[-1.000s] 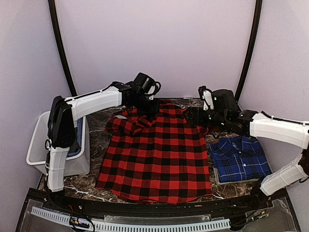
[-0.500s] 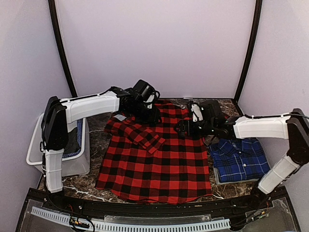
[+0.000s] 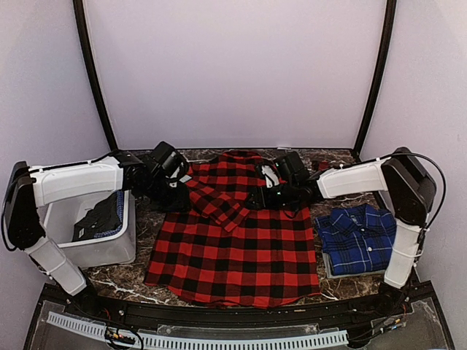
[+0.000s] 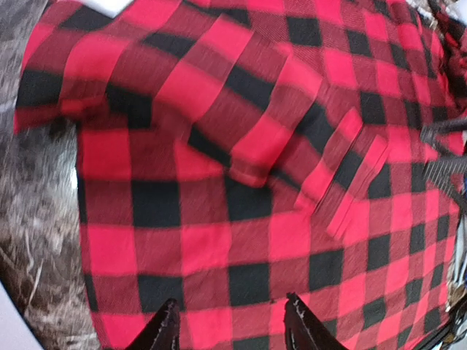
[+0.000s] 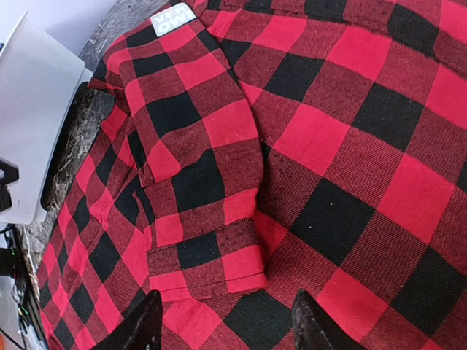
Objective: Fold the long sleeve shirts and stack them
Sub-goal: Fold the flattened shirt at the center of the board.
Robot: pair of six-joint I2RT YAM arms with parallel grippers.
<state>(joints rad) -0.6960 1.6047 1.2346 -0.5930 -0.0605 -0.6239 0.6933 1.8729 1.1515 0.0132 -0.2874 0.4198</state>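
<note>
Status: left tool (image 4: pixel 233 328) has jaws apart, nothing between them, hovering over the red-and-black shirt (image 4: pixel 219 219) near its left edge. Right tool (image 5: pixel 226 324) is also parted and empty above the same shirt, and the folded sleeve (image 5: pixel 197 182) with its cuff lies just ahead of it. Shirt is spread flat on the counter (image 3: pixel 149 211) under both my tools. Blue plaid shirt (image 3: pixel 361 240) sits folded right of my right tool. White bin (image 3: pixel 51 226) is left of my left tool.
</note>
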